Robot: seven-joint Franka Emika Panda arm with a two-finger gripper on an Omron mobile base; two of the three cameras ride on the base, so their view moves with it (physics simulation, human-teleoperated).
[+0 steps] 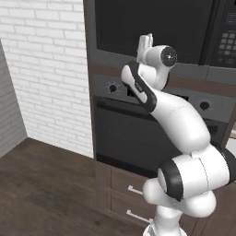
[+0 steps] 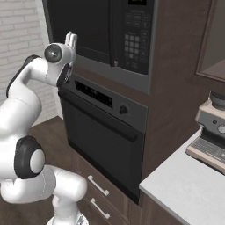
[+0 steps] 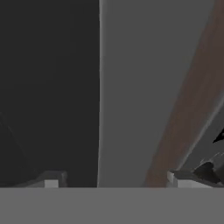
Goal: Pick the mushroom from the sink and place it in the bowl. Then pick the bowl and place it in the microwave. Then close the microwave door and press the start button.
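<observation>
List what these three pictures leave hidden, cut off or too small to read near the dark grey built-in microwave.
- Microwave cavity: hidden behind the shut, almost black microwave door in both base views.
- Keypad labels: too small to read, right base view.
- White two-finger end effector: open; hand view too close to show whether it touches the door.
- Steel espresso machine: cut off by the right edge.

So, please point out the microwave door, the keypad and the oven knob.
microwave door (image 2: 81,24), right base view, dark window.
keypad (image 2: 134,45), right base view, button grid.
oven knob (image 2: 124,110), right base view, round face.
</observation>
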